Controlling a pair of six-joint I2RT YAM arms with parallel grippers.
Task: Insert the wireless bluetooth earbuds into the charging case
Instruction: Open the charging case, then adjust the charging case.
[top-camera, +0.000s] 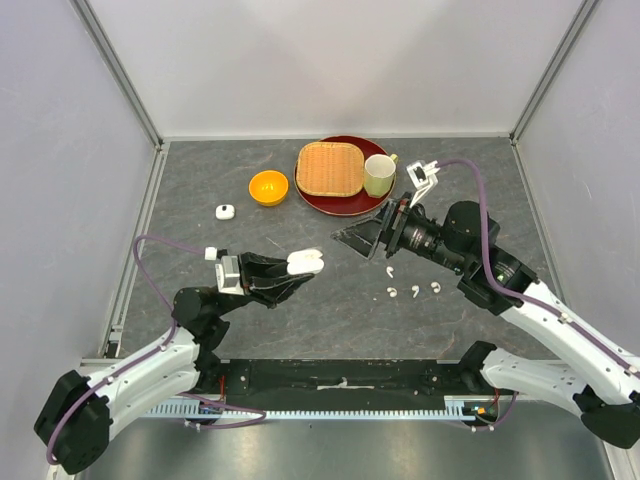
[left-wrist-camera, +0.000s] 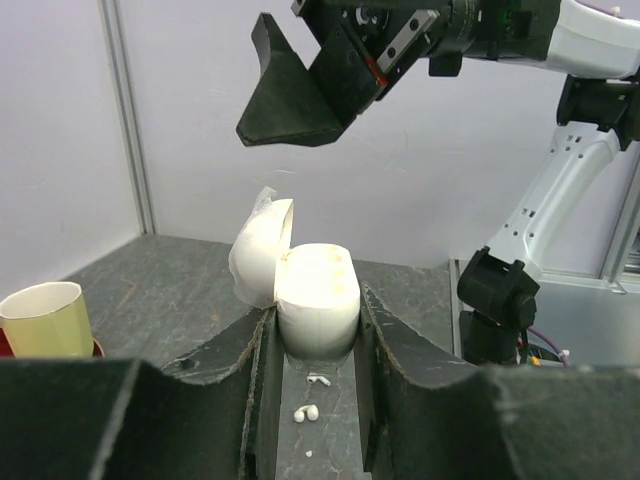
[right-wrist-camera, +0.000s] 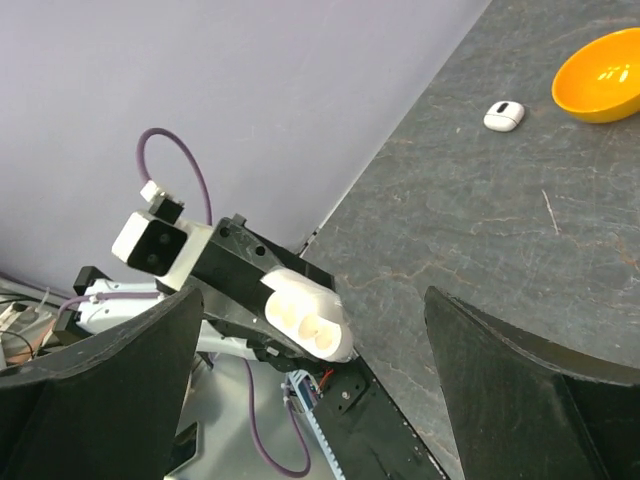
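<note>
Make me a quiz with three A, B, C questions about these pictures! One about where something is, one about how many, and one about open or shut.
1. Where is the open, glossy white plastic charging case?
A. In the orange bowl
B. Between the fingers of the black left gripper
C. On the red plate

2. How many tiny white comma-shaped earbuds lie on the dark grey table?
A. Two
B. Six
C. Four

3. How is the black right gripper?
A. Open, holding nothing
B. Shut on the cup
C. Shut on an earbud

Answers:
1 B, the case sits clamped between the left fingers with its lid up.
2 C, the top view shows four of them, in front of the right arm.
3 A, its jaws stand wide apart with nothing between them.
</note>
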